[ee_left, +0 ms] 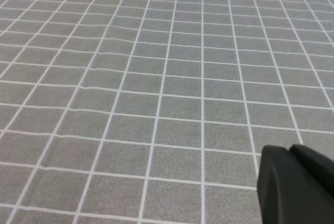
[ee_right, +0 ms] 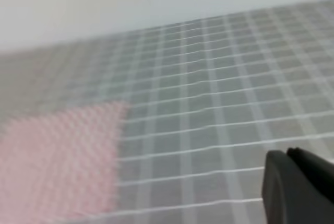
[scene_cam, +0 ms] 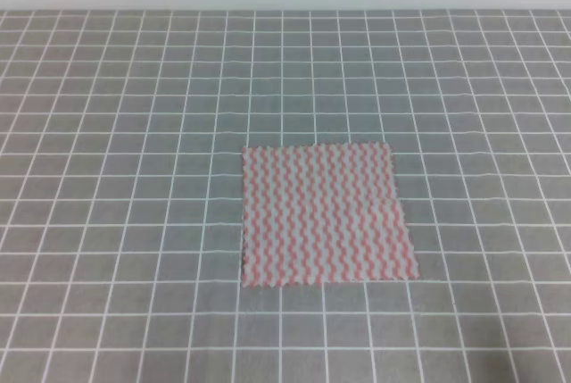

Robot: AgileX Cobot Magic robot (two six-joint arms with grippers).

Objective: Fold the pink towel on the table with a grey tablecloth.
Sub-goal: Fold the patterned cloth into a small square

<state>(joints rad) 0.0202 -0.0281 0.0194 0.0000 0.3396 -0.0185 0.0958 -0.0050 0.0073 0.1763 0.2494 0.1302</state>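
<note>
Grey gridded table with a grey tablecloth (scene_cam: 107, 88) surrounded one pink towel (scene_cam: 326, 215), lying flat left of our right gripper (ee_right: 300, 187). We saw two grippers, the left gripper (ee_left: 295, 185) too; whether either was clenched, we could not tell.

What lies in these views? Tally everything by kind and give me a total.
Pink-and-white wavy-striped square cloth towel: 1
Grey tablecloth with thin white grid lines: 1
Black robot pincer parts at the wrist views' corners: 2
Total: 4

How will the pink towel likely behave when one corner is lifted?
The pink towel lies thin and flat on the grey tablecloth, so it will probably drape limply. It looks light for its size. Its slightly frayed edges suggest that a shallow pinch could slip.
</note>
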